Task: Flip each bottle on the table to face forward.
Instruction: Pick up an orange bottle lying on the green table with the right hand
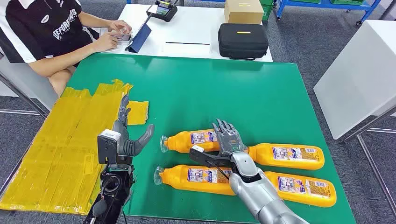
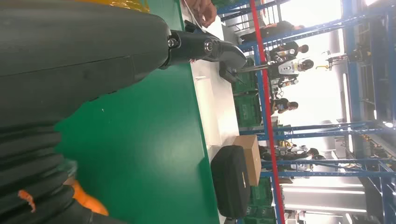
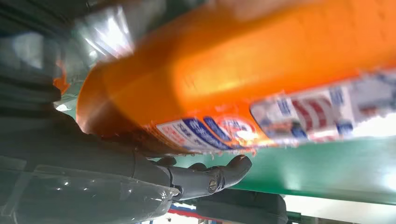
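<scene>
Green covers the broad surface (image 1: 210, 88) that fills the head view, with a patch of yellow tape (image 1: 70, 140) laid over its left part and a white table (image 1: 196, 32) butted against its far edge. At that white table a person (image 1: 51, 32) sits with both hands on a phone, near a black case (image 1: 243, 41) and a cardboard box (image 1: 243, 11); the left wrist view shows the same case and box from the side, and beyond them blue racking and several people standing in bright light, which the head view leaves out. Four orange bottles lie on their sides near the front of the surface in two rows: a far left bottle (image 1: 194, 140), a far right bottle (image 1: 287, 156), a near left bottle (image 1: 194, 176) and a near right bottle (image 1: 306, 187), the left pair with clear caps pointing left. The right hand (image 1: 228, 138) lies on the far left bottle with its fingers spread over the body; the right wrist view brings that bottle's orange side and printed label up close, with a dark finger curled beneath it, so the hand is closing around the bottle. The left hand (image 1: 131, 135) hangs above the tape's edge, fingers apart and holding nothing.
</scene>
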`<state>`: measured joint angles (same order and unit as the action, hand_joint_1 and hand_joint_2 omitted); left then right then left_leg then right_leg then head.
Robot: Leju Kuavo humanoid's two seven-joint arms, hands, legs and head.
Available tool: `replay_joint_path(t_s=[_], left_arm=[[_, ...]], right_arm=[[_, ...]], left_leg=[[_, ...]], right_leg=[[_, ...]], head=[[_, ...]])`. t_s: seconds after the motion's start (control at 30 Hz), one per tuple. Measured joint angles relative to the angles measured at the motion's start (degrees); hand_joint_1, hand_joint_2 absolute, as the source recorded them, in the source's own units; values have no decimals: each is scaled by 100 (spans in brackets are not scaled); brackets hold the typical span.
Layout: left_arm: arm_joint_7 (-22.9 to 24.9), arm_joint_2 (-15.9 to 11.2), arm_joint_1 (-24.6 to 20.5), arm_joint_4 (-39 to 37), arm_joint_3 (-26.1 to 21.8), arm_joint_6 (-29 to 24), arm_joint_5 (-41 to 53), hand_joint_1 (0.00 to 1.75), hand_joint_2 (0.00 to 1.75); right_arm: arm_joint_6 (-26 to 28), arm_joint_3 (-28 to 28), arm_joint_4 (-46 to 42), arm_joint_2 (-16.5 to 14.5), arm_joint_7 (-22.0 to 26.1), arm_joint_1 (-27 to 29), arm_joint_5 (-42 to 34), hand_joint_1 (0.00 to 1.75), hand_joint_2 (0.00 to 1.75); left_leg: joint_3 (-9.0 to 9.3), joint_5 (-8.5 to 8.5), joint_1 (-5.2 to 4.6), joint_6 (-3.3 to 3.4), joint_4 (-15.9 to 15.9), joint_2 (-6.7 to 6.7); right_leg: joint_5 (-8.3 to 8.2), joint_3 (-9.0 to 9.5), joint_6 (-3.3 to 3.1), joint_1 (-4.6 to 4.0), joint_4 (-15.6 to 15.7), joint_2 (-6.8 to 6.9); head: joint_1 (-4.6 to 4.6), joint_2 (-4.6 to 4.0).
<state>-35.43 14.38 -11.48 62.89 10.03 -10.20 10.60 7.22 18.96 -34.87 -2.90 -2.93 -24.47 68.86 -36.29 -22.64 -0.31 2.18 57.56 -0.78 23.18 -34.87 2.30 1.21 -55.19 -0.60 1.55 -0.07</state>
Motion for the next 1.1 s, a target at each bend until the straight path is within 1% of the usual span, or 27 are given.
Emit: replay_joint_path(t_s=[0.07, 0.13, 0.17, 0.23, 0.27, 0.33, 0.73, 0.9, 0.97, 1.03, 1.1], left_arm=[[-1, 1, -11, -15, 1, 6, 0, 0, 175], [-7, 2, -36, -44, 3, 23, 0, 0, 175], [-14, 3, -50, -61, 4, 31, -3, 0, 175], [-33, 4, -73, -96, 5, 39, -18, 0, 175], [-45, 5, -84, -115, 7, 40, -27, 0, 175], [-67, 6, -98, -149, 13, 40, -41, 0, 175], [-153, 7, -144, -309, 54, -1, -110, 0, 175], [-175, 7, -143, -329, 61, -33, -119, 0, 175], [-178, 7, -134, -326, 61, -45, -109, 0, 175], [-174, 7, -95, -304, 61, -66, -48, 0, 175], [-158, 7, -22, -245, 66, -80, 67, 0, 175]], right_arm=[[-22, -3, 38, 3, 1, -26, -1, 80, 175], [-57, -9, 118, 16, 4, -84, -2, 134, 175], [-71, -13, 165, 25, 6, -120, -1, 154, 175], [-95, -22, 266, 45, 7, -194, 9, 169, 175], [-103, -29, 318, 53, 7, -230, 15, 173, 175], [-113, -40, 402, 66, 7, -288, 34, 175, 175], [-46, -93, 663, 78, 31, -444, 110, 175, 175], [406, -199, 687, 67, 150, -402, -22, 175, 175], [663, -290, 680, 50, 293, -359, -189, 175, 175], [1086, -457, 605, 6, 627, -252, -550, 175, 175], [1522, -708, 355, -87, 1112, -82, -1051, 175, 175]], left_leg=[[2, 0, 0, 0, 0, 1], [5, 0, 0, 0, 0, 1], [7, 0, 1, 0, 0, 1], [10, 0, 1, 0, 0, 1], [11, 0, 1, 0, 0, 2], [13, 0, 1, 0, 0, 2], [18, 0, 0, 0, 0, 1], [17, 0, 0, 0, 0, -1], [14, 0, 0, 0, 0, -2], [7, 0, 0, 0, 0, -5], [-1, 0, 0, 0, 0, -4]], right_leg=[[0, 0, 0, 0, 0, 0], [0, 2, 0, 0, 0, 0], [0, 3, 0, 0, 0, 0], [0, 6, 0, -1, 0, 0], [0, 7, 0, 0, 0, 0], [0, 9, 0, 0, 0, 0], [1, 16, 0, 0, 0, 1], [0, 18, 0, 0, 0, 1], [0, 19, 0, 0, 0, 1], [-1, 16, 1, 0, -1, 2], [-2, 7, 2, -1, -2, 1]], head=[[1, 0], [1, 0], [1, 0], [-1, 0], [0, 0], [0, 0], [0, 0], [0, 0], [-1, 0], [-1, 0], [0, 0]])
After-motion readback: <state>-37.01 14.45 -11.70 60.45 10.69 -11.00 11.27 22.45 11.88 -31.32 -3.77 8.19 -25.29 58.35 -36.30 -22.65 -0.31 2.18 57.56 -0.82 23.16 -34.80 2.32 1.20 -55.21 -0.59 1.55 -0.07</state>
